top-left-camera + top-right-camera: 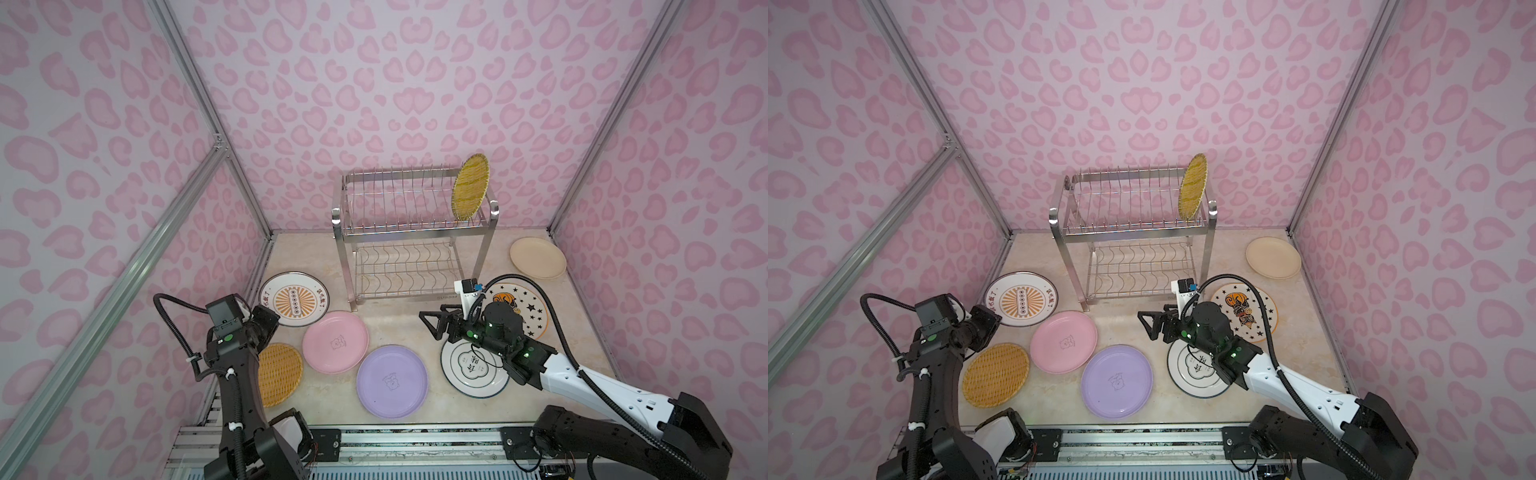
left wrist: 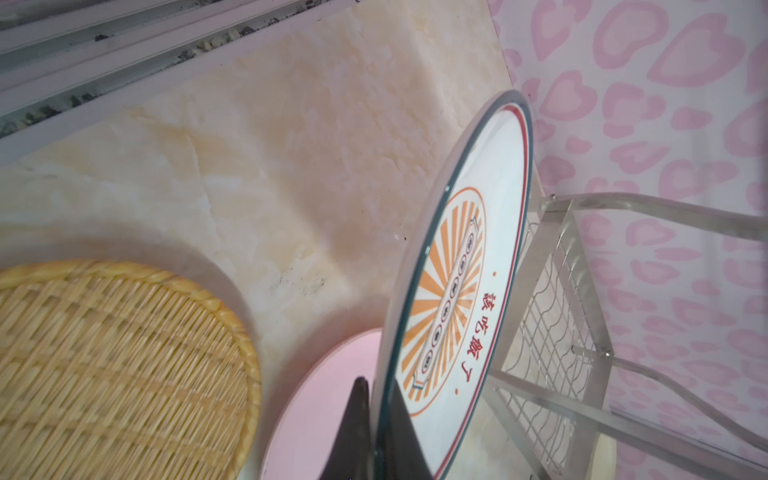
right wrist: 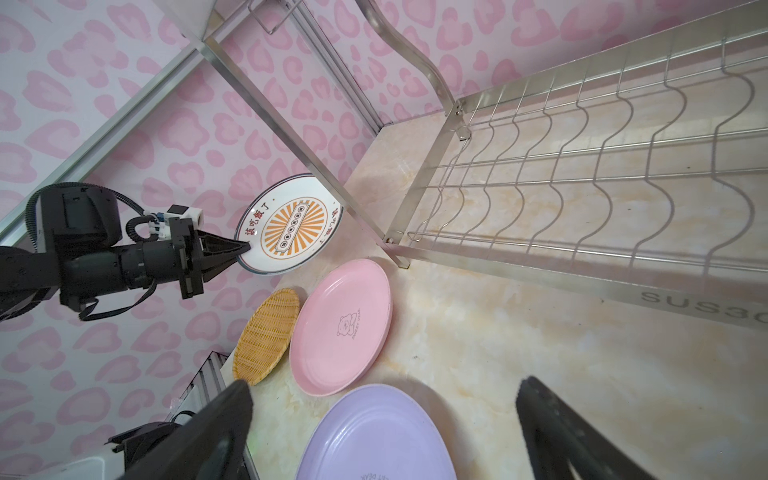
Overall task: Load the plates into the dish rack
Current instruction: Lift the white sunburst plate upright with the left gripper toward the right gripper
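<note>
My left gripper (image 3: 246, 248) clamps its jaws on the rim of the orange-radial white plate (image 3: 291, 226), beside a leg of the dish rack (image 1: 409, 232). My right gripper (image 1: 429, 325) hangs above the surface (image 1: 399, 328), jaws spread wide and holding nothing. A yellow striped plate (image 1: 470, 192) stands upright in the rack's top tier (right end).
</note>
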Robot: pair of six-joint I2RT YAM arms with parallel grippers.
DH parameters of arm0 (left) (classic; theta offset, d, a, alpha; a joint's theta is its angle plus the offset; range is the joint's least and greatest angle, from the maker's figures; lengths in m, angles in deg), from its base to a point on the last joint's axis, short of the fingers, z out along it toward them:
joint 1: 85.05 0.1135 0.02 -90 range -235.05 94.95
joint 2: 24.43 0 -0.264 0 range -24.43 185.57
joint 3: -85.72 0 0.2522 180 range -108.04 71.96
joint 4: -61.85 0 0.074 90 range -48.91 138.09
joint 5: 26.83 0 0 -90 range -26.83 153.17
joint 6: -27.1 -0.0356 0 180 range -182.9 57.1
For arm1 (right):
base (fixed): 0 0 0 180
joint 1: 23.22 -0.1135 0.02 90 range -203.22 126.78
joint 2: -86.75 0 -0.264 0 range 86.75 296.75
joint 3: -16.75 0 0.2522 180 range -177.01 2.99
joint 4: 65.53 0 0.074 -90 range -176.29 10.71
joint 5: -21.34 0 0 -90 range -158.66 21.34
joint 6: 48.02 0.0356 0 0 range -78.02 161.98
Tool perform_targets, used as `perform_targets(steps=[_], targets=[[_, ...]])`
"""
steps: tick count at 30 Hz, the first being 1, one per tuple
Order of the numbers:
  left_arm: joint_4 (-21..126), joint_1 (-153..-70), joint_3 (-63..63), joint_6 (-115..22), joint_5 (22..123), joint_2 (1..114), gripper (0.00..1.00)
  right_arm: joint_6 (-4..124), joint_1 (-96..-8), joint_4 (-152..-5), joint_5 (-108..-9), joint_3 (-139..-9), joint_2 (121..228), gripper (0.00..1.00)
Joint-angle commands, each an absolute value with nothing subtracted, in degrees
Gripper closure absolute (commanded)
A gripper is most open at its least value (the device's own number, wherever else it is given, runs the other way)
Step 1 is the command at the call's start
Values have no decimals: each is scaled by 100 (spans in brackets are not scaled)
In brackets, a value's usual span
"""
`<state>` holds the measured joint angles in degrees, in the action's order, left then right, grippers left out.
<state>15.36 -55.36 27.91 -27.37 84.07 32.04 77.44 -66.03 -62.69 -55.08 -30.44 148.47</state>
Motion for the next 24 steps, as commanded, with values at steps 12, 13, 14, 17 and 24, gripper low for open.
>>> perform_targets(steps=[12,13,14,17,24], targets=[[-336,-6282,2572,-2877,8051,1758,96,8094,-6490,-6096,-5308,-3193,15189,1],[-379,-6328,2619,-2863,8155,1644,96,8092,-6480,-6139,-5310,-3217,15180,1],[-424,-6379,2650,-2854,8284,1521,96,8092,-6464,-6182,-5280,-3241,15158,1],[-666,-6616,2623,-2938,8604,1249,96,8092,-6394,-6251,-5164,-3260,15060,1],[-695,-7334,2857,-3038,9270,936,96,8104,-6028,-6562,-4984,-3245,14752,1]])
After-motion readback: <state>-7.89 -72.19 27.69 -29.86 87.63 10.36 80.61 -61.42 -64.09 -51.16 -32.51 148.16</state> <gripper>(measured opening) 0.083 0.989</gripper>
